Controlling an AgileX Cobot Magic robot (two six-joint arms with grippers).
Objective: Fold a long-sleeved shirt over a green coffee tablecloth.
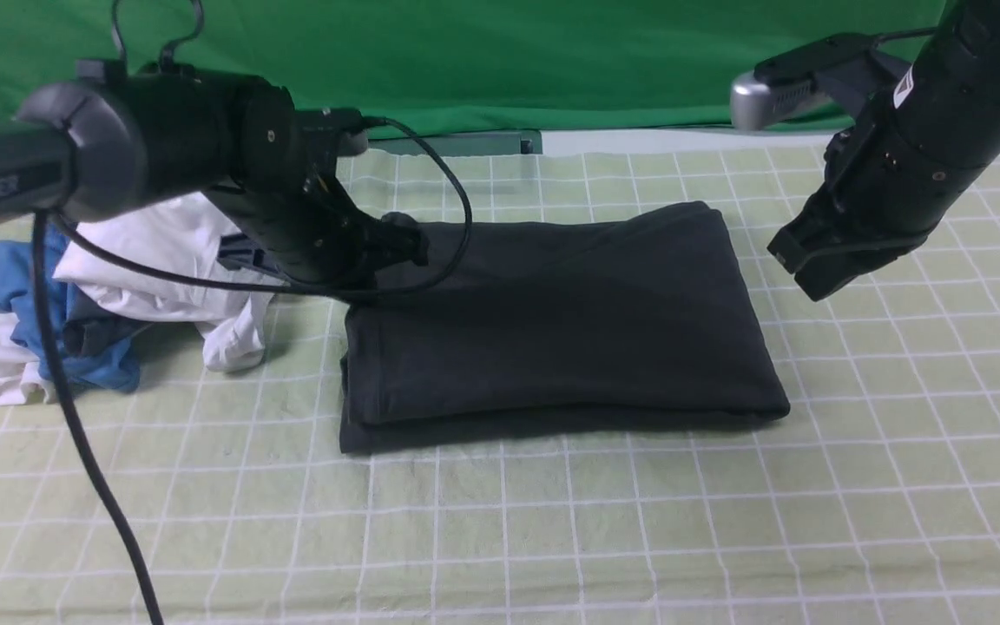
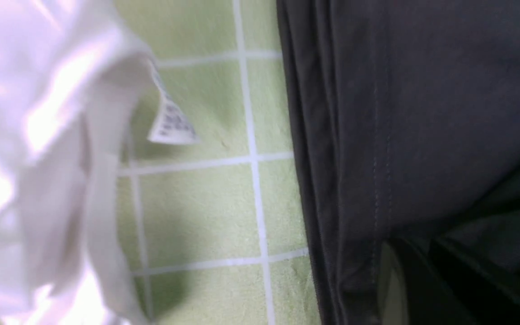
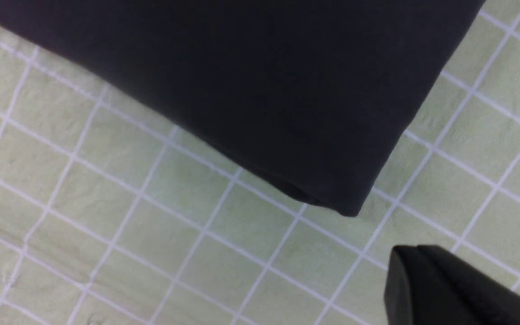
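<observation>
- The long-sleeved shirt (image 1: 552, 321) lies as a folded black rectangle in the middle of the green coffee tablecloth (image 1: 726, 521). Its layers are stacked, and a lower layer peeks out along the near and left edges. No chest print shows.
- To my eye the fold is mostly done. The top is smooth and the right corner is neat and rounded in the right wrist view, so what remains looks like tidying or letting go.
- The left claw (image 1: 396, 247) sits low at the shirt's far-left corner, right on the fabric. From the left wrist view its tips press at the stacked edge. Whether cloth is pinched between them I cannot tell; the jaws look drawn nearly together.
- If that claw lifts away with a layer caught, the top fold could peel back and spoil the rectangle.
- The white garment (image 1: 179, 260) and the blue garment (image 1: 23, 286) are heaped just beside the shirt's left edge, under the left arm. A sweep of that arm or its dangling cable (image 1: 83, 434) could drag them onto the shirt.
- The right claw (image 1: 804, 260) hangs clenched and empty above the surface, near the shirt's right side but apart from it. A careless drop there could nudge the right corner askew.
</observation>
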